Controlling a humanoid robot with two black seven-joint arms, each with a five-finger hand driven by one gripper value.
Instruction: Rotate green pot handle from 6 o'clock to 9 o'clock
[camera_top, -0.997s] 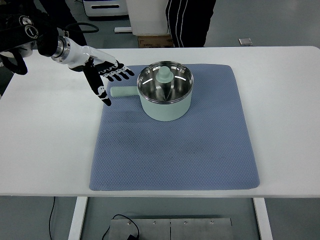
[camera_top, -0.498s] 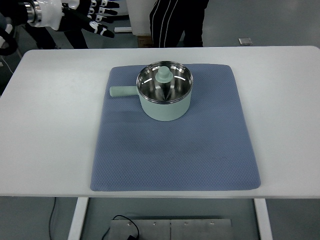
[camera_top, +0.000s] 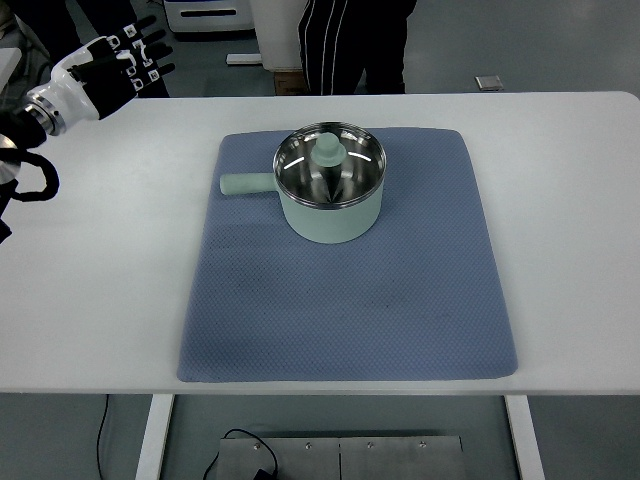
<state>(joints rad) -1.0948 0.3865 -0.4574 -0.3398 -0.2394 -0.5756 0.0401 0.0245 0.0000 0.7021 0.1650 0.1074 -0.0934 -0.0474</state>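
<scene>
A pale green pot (camera_top: 331, 198) stands on the blue mat (camera_top: 350, 290) toward its far side. A clear glass lid with a steel rim and a green knob covers it. The pot's handle (camera_top: 246, 184) points left, at 9 o'clock. My left hand (camera_top: 118, 66) is at the top left corner, well away from the pot, above the table's far left edge. Its fingers are spread and hold nothing. My right hand does not show.
The white table (camera_top: 90, 280) carries only the mat and pot. A person in dark trousers (camera_top: 355, 45) stands behind the far edge. A white cabinet (camera_top: 205, 14) is behind on the left. Black cable loops (camera_top: 30, 180) hang by my left arm.
My left hand has left the pot handle, rising up and back to the far left corner, then lowering a little. The pot and its handle have stayed in place.
</scene>
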